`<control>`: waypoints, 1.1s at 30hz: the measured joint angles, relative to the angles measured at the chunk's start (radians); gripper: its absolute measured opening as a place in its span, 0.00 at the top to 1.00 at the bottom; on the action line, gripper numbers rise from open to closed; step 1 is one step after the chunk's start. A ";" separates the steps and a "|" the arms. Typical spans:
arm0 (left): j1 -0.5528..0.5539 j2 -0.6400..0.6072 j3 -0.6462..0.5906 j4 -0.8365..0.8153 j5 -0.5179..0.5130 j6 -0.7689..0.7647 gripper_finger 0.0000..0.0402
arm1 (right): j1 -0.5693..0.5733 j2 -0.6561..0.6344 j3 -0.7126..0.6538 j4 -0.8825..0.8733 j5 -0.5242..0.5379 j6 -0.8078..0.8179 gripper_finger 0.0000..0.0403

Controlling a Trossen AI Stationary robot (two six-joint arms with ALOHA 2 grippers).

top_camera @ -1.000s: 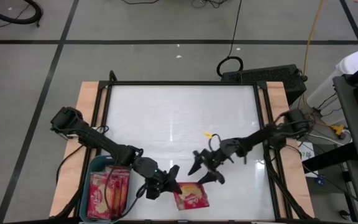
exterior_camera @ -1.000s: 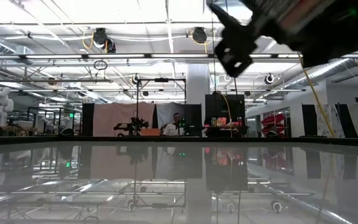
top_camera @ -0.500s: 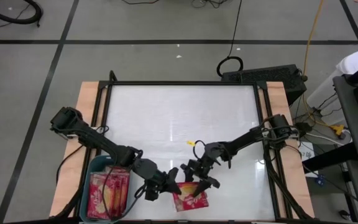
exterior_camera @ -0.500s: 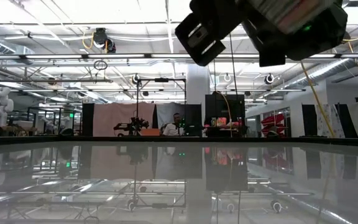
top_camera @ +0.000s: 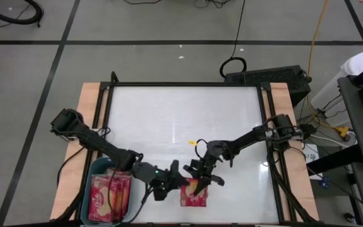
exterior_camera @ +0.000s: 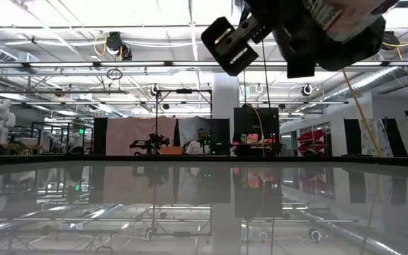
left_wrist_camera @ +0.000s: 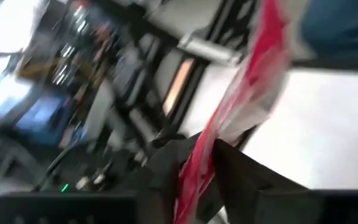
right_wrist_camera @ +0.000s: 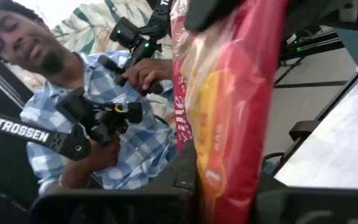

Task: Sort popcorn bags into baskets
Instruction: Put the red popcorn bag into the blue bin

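Counter [top_camera: 169, 120]: glossy white top, mirror-smooth, edged with pale wood. Popcorn bag [top_camera: 194, 194]: shiny crinkled red film. Basket [top_camera: 95, 169]: smooth teal plastic.

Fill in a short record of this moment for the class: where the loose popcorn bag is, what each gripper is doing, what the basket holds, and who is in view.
loose bag: red popcorn bag near the table's front edge, between both grippers
right gripper: right gripper shut on the bag's top edge
left gripper: left gripper at the bag's left edge; grip cannot be judged
basket: teal basket at front left, red packets inside
person: in a checked shirt, hands on control handles
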 joint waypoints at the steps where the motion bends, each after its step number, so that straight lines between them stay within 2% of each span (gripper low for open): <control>1: -0.005 0.000 0.000 0.003 -0.061 -0.011 0.72 | -0.007 0.000 0.000 0.000 -0.017 0.004 0.97; 3: -0.013 0.000 0.000 0.004 -0.198 -0.049 0.64 | -0.019 0.000 -0.002 -0.004 -0.030 0.014 0.97; 9: -0.068 -0.003 0.000 0.055 -0.708 -0.178 0.38 | -0.051 0.001 -0.053 -0.010 -0.029 0.041 0.93; 13: -0.132 -0.003 0.000 0.107 -0.936 -0.275 0.27 | -0.068 0.000 -0.115 0.047 -0.016 0.056 0.95; 15: -0.164 -0.003 0.000 0.157 -1.013 -0.371 0.25 | -0.073 -0.014 -0.148 0.075 0.034 0.058 0.96; 20: -0.213 -0.004 0.000 0.175 -1.065 -0.749 0.26 | -0.074 -0.103 -0.217 0.097 0.304 -0.016 0.96; 23: -0.230 -0.004 0.000 0.139 -1.078 -0.949 0.30 | -0.073 -0.166 -0.249 0.095 0.479 -0.098 0.96; 26: -0.252 -0.003 0.000 0.066 -1.107 -1.138 0.35 | -0.067 -0.225 -0.276 0.095 0.609 -0.170 0.96; 30: -0.305 -0.003 0.000 0.028 -1.159 -1.275 0.42 | -0.049 -0.285 -0.294 0.093 0.753 -0.258 0.96; 33: -0.339 -0.003 0.000 -0.019 -1.160 -1.385 0.46 | -0.028 -0.304 -0.293 0.114 0.853 -0.324 0.96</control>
